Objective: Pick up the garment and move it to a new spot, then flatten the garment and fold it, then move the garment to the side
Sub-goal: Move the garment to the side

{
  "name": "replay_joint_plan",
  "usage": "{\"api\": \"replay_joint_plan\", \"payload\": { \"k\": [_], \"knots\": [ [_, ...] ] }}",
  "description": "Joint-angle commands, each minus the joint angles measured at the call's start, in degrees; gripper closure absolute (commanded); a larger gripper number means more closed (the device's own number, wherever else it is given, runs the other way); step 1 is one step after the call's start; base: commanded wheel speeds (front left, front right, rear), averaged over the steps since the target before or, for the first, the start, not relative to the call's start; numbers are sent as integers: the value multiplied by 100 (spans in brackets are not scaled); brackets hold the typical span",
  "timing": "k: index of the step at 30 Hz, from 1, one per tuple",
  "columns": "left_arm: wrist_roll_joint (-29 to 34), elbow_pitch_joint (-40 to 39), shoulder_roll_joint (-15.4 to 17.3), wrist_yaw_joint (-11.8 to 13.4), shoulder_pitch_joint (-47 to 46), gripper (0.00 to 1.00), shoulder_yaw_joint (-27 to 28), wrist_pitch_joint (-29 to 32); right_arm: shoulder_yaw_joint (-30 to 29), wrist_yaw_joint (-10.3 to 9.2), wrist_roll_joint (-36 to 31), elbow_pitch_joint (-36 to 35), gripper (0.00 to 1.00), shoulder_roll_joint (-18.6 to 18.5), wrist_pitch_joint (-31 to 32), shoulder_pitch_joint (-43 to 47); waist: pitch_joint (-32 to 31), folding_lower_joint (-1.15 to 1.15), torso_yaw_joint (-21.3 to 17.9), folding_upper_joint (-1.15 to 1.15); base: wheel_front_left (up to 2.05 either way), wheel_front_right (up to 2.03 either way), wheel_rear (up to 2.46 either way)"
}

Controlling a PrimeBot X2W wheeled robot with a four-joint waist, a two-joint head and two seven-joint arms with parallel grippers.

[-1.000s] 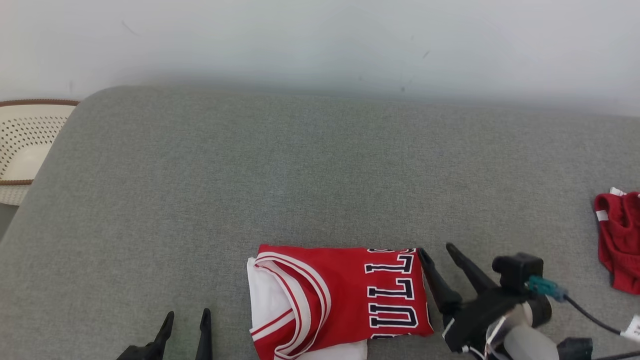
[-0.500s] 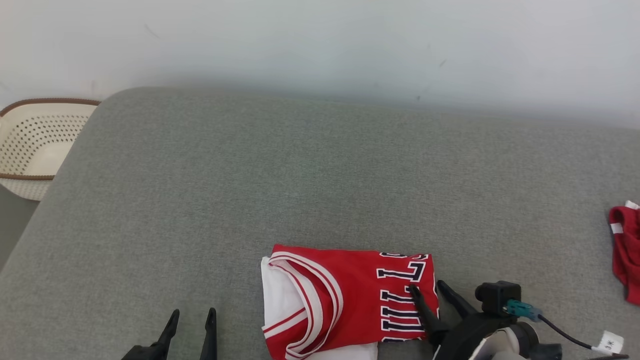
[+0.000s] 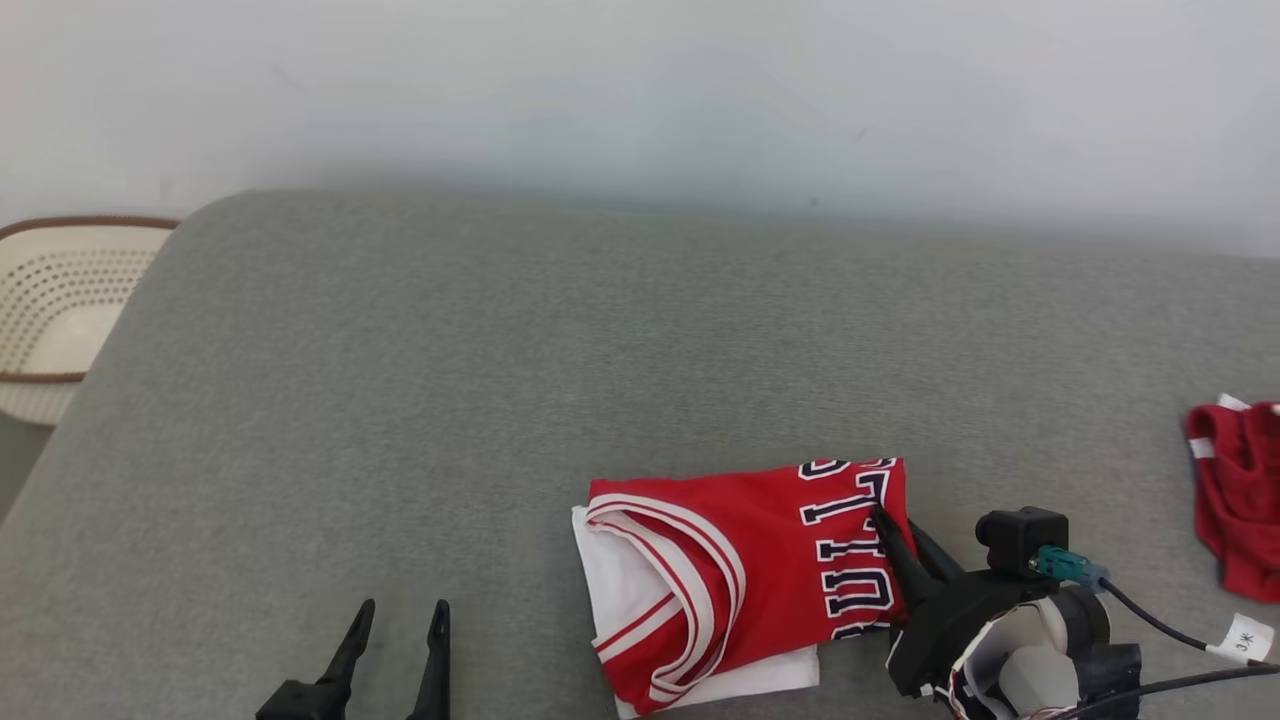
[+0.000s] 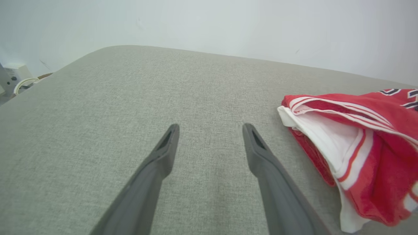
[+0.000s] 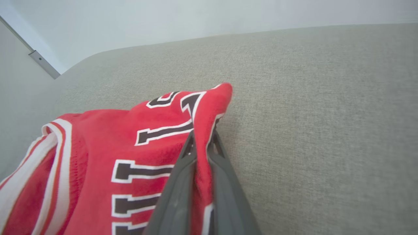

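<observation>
The garment (image 3: 760, 560), a red jersey with white trim and dark letters, lies folded on the grey surface (image 3: 400, 400) at about 5 o'clock in the head view. The right jaws are clenched on its lettered edge, the side at 3 o'clock. In the right wrist view a ridge of the red fabric is pinched between the two dark fingers (image 5: 176, 195).

The folding looks finished, so I think this grip is for moving the packet to the side. Taking it at the folded edge probably keeps all layers together. The left jaws are released and hold nothing. They hover at 7 o'clock over bare surface, near the white side of the garment but apart from it, perhaps only waiting.

Another red cloth (image 3: 1235, 490) lies at 3 o'clock and a basket (image 3: 60, 310) stands at 9 o'clock, both well apart. The loose collar side may lag and open the fold.
</observation>
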Motion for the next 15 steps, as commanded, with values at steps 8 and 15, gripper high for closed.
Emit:
{"api": "replay_joint_plan", "payload": {
  "k": [8,15],
  "knots": [
    [146,-150,5,34,-69,0,-62,-4,-471,-8,-437,-42,100,20,-6,163,-100,0,-1295,0,0,0,0],
    [198,-152,7,26,-187,0,-53,-4,-671,-8,-486,-82,100,3,-6,291,-33,0,-2010,0,0,0,0]
  ]
}}
